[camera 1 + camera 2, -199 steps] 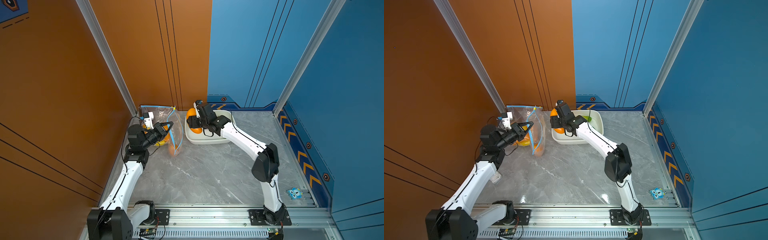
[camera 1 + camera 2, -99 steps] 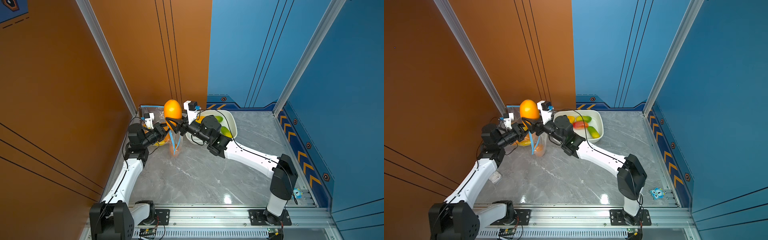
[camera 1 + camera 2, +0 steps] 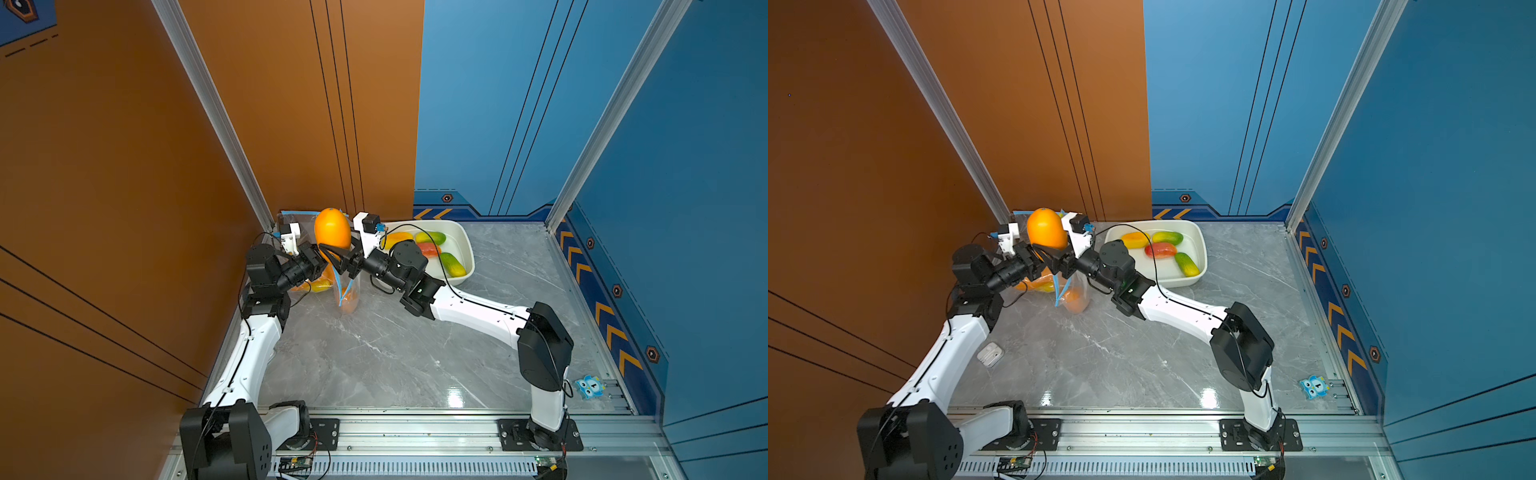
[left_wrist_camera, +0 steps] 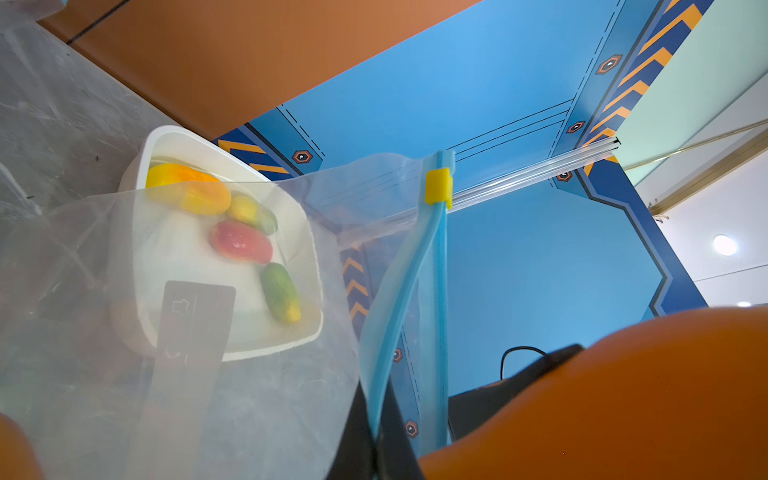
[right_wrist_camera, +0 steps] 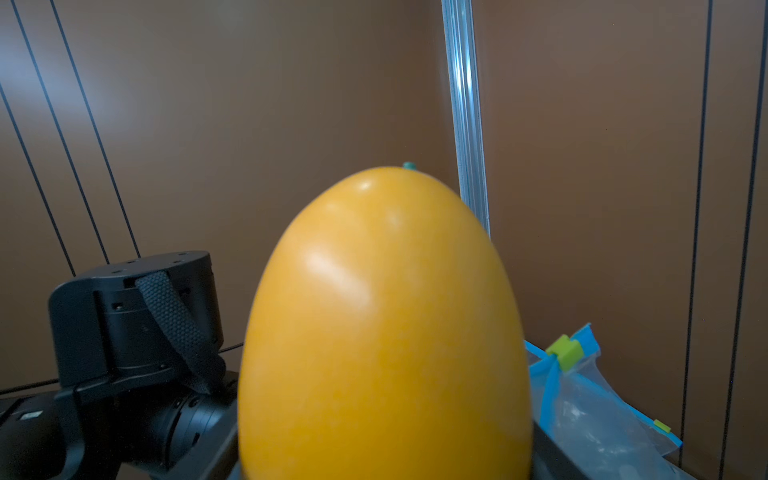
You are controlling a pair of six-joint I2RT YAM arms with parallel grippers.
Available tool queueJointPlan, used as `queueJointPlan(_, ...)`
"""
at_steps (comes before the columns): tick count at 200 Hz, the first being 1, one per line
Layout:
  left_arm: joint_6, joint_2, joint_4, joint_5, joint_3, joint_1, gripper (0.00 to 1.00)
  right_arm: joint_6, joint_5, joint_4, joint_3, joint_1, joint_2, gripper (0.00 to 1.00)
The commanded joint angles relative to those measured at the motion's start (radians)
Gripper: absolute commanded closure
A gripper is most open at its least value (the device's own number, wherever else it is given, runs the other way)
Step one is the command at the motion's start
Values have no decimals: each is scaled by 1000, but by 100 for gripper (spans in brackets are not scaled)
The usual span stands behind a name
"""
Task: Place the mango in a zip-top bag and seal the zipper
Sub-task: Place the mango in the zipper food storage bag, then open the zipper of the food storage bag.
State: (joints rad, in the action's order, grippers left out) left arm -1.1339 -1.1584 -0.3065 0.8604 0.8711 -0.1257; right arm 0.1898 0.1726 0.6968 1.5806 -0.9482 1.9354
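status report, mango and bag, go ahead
Left end effector shut on clear zip-top bag rim. Right end effector gripping smooth orange mango, raised beside bag mouth, not inside. Nothing seen blocking.

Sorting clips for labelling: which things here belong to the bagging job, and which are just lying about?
Job: orange mango, in right gripper; zip-top bag, edge pinched by left gripper; yellow slider.
Lying about: white tub of other fruit; blue owl toy; small white case.
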Motion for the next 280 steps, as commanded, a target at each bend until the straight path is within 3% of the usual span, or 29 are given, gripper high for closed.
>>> queueJointPlan(1,-26,-1,-26,51,37,-26,100,-60,-9,24,-26,5,27,50)
queueJointPlan(54,-45,-10,-25,75,39,-79,100,-29,9,76,-33,28,67,35)
queueJointPlan(87,-55,-12,-25,100,39,-127,100,-49,6,9,9,28,87,17)
queueJointPlan(136,-55,-19,-25,115,42,-166,100,-108,56,-172,65,28,49,0)
queueJointPlan(159,-53,-21,-25,115,42,-169,100,-126,58,-231,72,23,14,0)
queueJointPlan(196,-57,-20,-25,111,47,-171,100,-42,34,-312,45,34,-89,0)
queueJointPlan(241,-38,46,-26,79,92,-90,100,-12,-92,-747,171,39,-141,0)
queueJointPlan(269,11,93,-25,29,62,-49,100,94,-8,-832,152,77,-155,1)
queueJointPlan(280,9,79,-25,26,64,-36,100,92,-58,-945,208,72,-118,3)
